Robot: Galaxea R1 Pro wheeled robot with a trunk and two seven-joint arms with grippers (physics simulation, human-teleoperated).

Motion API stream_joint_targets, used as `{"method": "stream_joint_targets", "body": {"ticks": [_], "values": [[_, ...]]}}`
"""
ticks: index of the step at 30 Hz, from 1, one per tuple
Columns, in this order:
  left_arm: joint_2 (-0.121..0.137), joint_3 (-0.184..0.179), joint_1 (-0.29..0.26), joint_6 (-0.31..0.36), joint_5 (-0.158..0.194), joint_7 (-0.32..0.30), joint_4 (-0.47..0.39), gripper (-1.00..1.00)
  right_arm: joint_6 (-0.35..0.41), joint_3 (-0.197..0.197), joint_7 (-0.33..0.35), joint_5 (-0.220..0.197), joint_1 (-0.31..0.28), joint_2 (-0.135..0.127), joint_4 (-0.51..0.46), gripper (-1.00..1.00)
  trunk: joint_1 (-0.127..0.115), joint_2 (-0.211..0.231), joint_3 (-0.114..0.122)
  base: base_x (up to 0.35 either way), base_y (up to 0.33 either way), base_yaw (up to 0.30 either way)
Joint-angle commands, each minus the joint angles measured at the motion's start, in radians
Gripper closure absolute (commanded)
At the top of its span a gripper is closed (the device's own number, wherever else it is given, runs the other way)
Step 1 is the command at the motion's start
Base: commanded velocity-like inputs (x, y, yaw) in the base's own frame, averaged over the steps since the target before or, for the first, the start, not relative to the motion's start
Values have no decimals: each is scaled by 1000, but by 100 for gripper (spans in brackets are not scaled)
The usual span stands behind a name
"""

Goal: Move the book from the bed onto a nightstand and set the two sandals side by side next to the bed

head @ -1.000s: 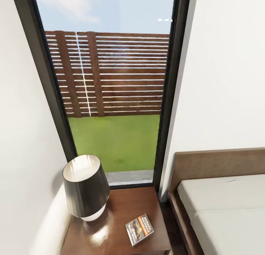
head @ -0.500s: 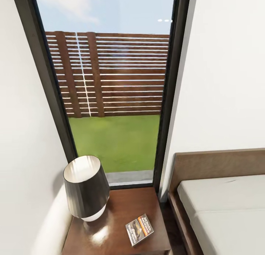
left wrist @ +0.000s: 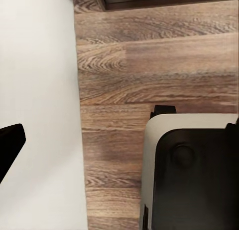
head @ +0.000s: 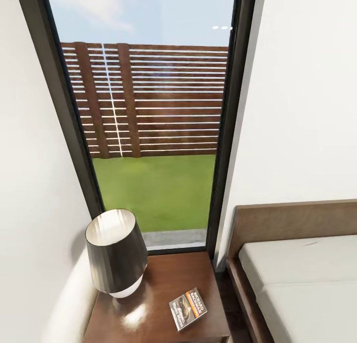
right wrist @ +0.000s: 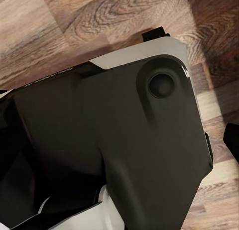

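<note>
Where the head view looks down beside the tall window [head: 148,135], the book [head: 188,308] lies flat on the nightstand [head: 163,283], near its front right corner and apart from the dark lamp [head: 115,251]. Its cover carries white lettering on an orange band, too small to read. The bed [head: 302,278] stands just right of the nightstand. Both wrist views look down at the wood floor [left wrist: 149,65] and the robot's base [right wrist: 114,140]; whether either gripper is clenched or released cannot be told.
</note>
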Motion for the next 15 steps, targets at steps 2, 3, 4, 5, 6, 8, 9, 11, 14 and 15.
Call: {"method": "stream_joint_targets", "body": {"ticks": [2, 3, 4, 5, 6, 8, 9, 11, 14, 15], "values": [[0, -8, 0, -2, 6, 3, -2, -100, 1, -8, 4, -3, -1, 0, 2, -100, 0, -1, -1, 0, 0, 0], [0, -8, -1, -2, 6, 3, -3, -100, 1, -8, 4, -3, -1, 0, 2, -100, 0, -1, -1, 0, 0, 0], [0, -8, -1, -2, 6, 3, -4, -100, 1, -8, 4, -3, -1, 0, 2, -100, 0, -1, -1, 0, 0, 0], [0, -8, -1, -2, 5, 3, -4, -100, 1, -8, 4, -3, -1, 0, 2, -100, 0, -1, -1, 0, 0, 0], [0, -8, -1, -2, 5, 3, -4, -100, 1, -8, 4, -3, -1, 0, 2, -100, 0, -1, -1, 0, 0, 0], [1, -8, -1, -2, 6, 3, -3, -100, 1, -8, 4, -3, -1, 0, 2, -100, 0, -1, -1, 0, 0, 0], [1, -8, -1, -2, 6, 3, -2, -100, 1, -8, 4, -3, -1, 0, 2, -100, 0, -1, -1, 0, 0, 0], [1, -9, -1, -2, 6, 3, -2, -100, 1, -8, 4, -3, -1, 0, 2, -100, 0, -1, -1, 0, 0, 0], [1, -9, 0, -2, 5, 3, 0, -100, 1, -8, 4, -3, -1, 0, 2, -100, 0, -1, -1, 0, 0, 0], [1, -9, 0, -2, 5, 3, 0, -100, 1, -8, 4, -3, -1, 0, 2, -100, 0, -1, -1, 0, 0, 0]]}}
